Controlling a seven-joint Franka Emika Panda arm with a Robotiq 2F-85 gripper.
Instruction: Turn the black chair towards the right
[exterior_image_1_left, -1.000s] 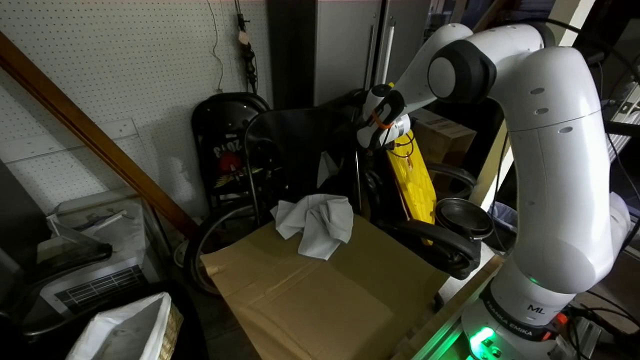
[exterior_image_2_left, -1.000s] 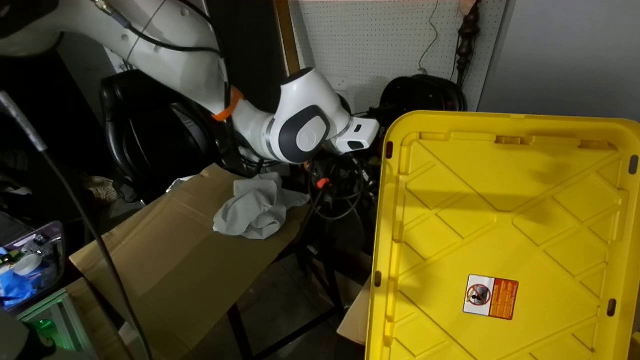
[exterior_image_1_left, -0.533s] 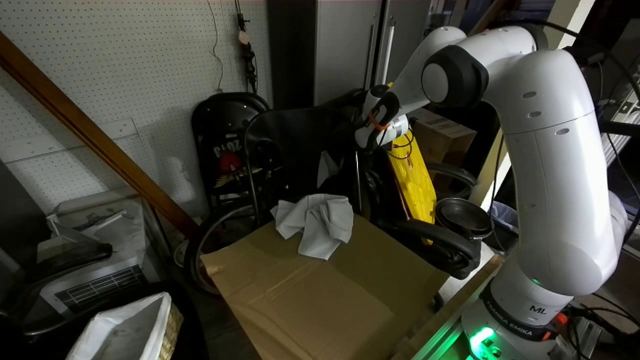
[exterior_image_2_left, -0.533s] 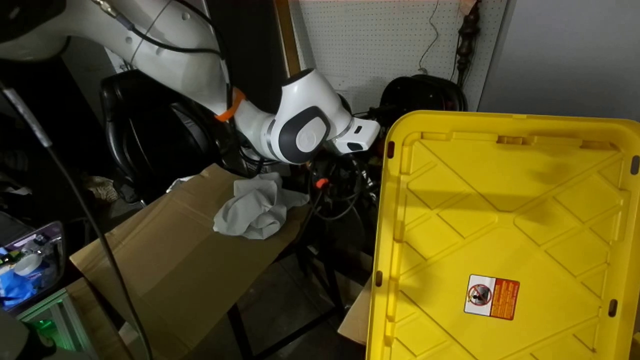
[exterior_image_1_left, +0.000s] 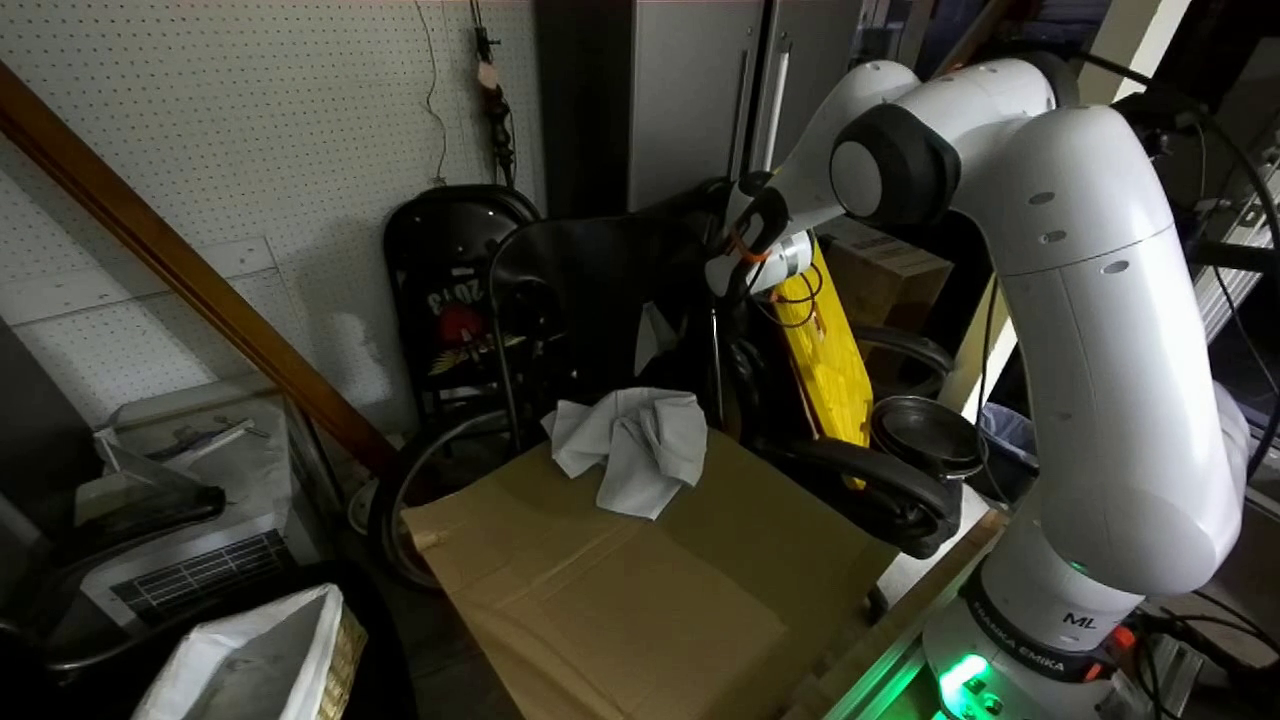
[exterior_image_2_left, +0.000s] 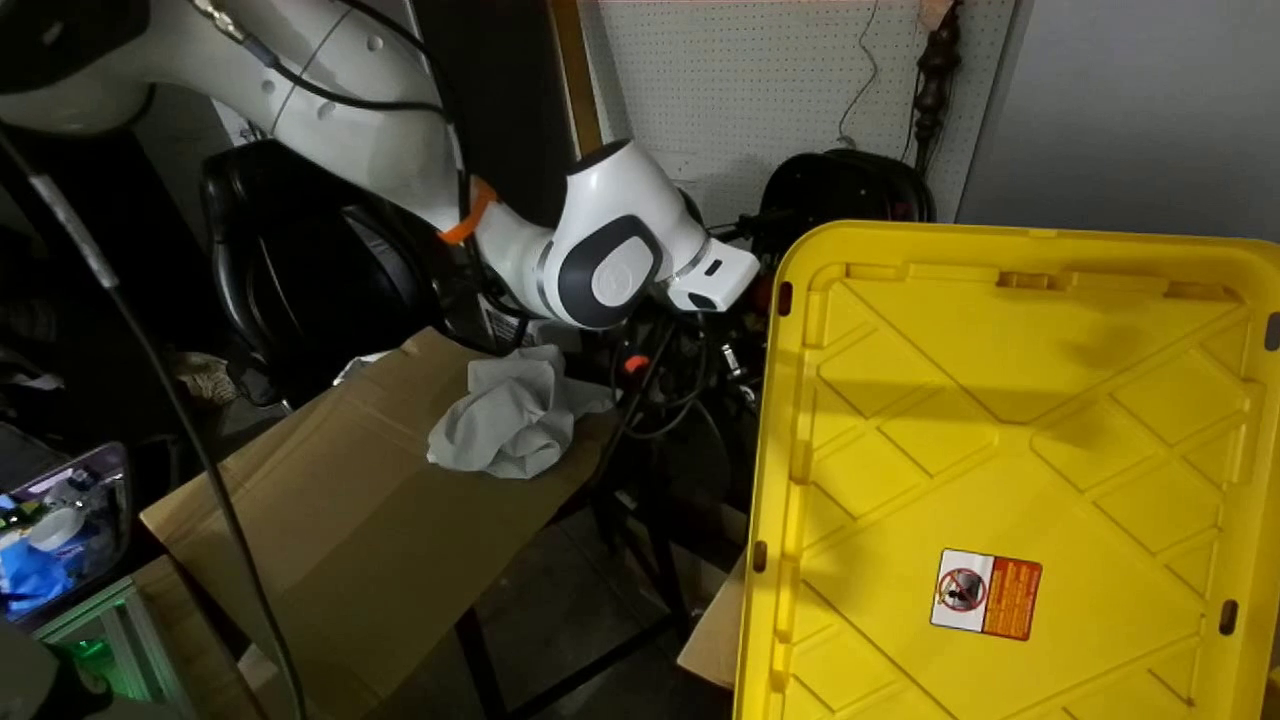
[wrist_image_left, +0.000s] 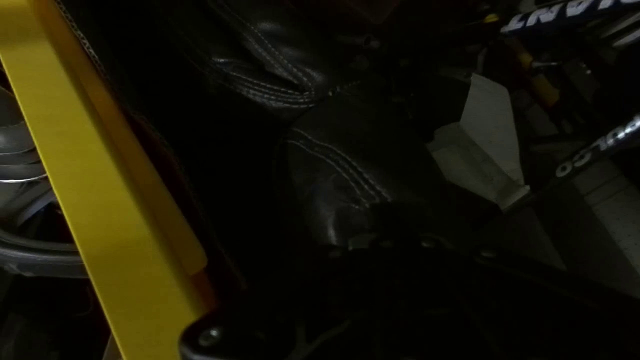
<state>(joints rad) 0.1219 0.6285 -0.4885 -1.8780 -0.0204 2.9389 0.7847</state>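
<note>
The black chair stands beyond the cardboard in an exterior view. Its black armrests and part of its dark back show, with a bright yellow panel upright at it. The panel faces the camera in an exterior view and hides most of the chair. In the wrist view, black stitched leather is close ahead, with the yellow panel edge at left. My gripper is a dark shape at the bottom, close to the leather. Whether it touches is too dark to tell, but its fingers are shut.
A cardboard sheet with a grey cloth lies in front. A round-backed black chair with red bits stands by the wall. Black pans sit near the arm base. A black cable hangs in an exterior view.
The arm has shifted slightly lower and left in an exterior view. The loose cables near the wrist have moved. The yellow panel has shifted a little right in an exterior view.
</note>
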